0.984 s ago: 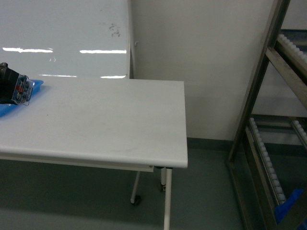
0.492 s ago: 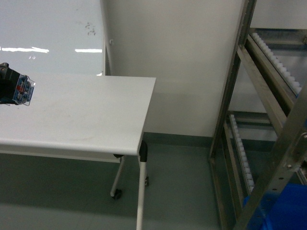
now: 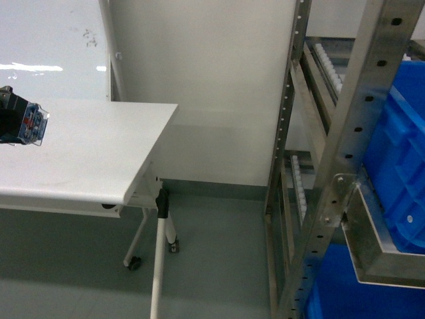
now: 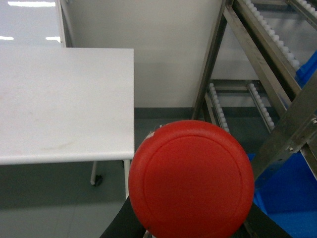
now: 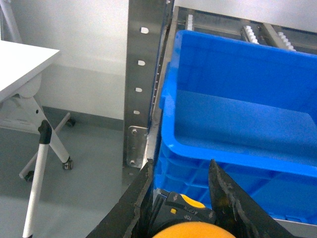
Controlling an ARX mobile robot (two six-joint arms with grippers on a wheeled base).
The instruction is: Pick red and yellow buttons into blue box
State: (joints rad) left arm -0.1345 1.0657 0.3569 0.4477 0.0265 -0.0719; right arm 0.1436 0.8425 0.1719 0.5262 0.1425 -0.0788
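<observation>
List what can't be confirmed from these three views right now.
- Left wrist view: the red button cap fills the lower frame, hiding its body and the left gripper's fingers.
- Right wrist view: the yellow button is cut off by the bottom edge; only the cap's top and black collar show.
- Head view: the blue box is cut off at right and partly behind the metal rack.
- Head view: the left gripper is cut off at the left edge.

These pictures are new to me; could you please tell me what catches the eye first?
The red button fills the bottom of the left wrist view, held in the left gripper. The blue box sits open on the metal rack, with the yellow button in the right gripper just before it.
</observation>
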